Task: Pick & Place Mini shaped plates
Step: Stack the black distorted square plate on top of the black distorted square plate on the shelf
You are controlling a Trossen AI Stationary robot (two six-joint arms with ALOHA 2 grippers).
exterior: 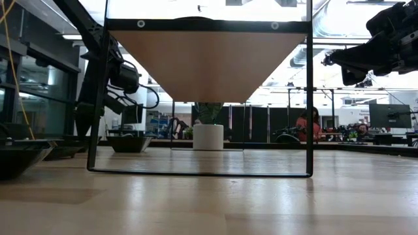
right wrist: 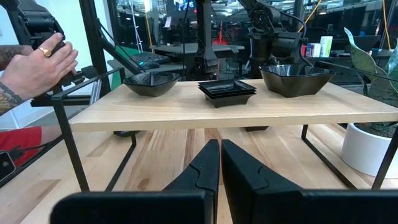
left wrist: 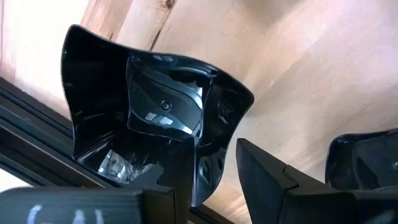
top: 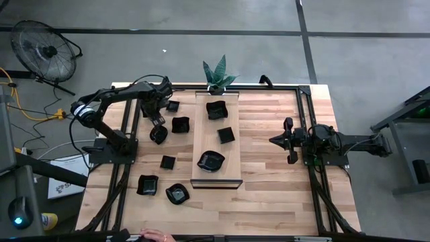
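Overhead, my left gripper [top: 158, 129] hangs over the left half of the table, its fingers still part open around the rim of a wavy-rimmed black plate [left wrist: 155, 118] — the wrist camera shows one dark finger [left wrist: 180, 180] inside the wall and the other outside it. The plate rests on the table, not yet gripped, its hollow facing the camera.

To the right of that gripper stands the raised wooden board [top: 201, 128], long axis running near to far. Three plates are already on it: a wavy one at the far end [top: 216, 109], a small square one in the middle [top: 226, 135] and a larger dish at the near end [top: 211, 161]. The plate about to be gripped lies just left of the board's left edge, so the coming move, as I judge it, is a short carry rightward and up onto the free strip of the board.

Loose plates wait on the table on the left — one beside the gripper [top: 180, 124], a small square farther off [top: 173, 106], another small square [top: 168, 162] and two near the front [top: 148, 185], [top: 177, 193].

My right gripper [right wrist: 219, 163] is parked well to the right, fingers pressed together, empty. The left arm is plainly the nearer one.

A person's hand [right wrist: 37, 65] rests at the frame along the table's near edge.
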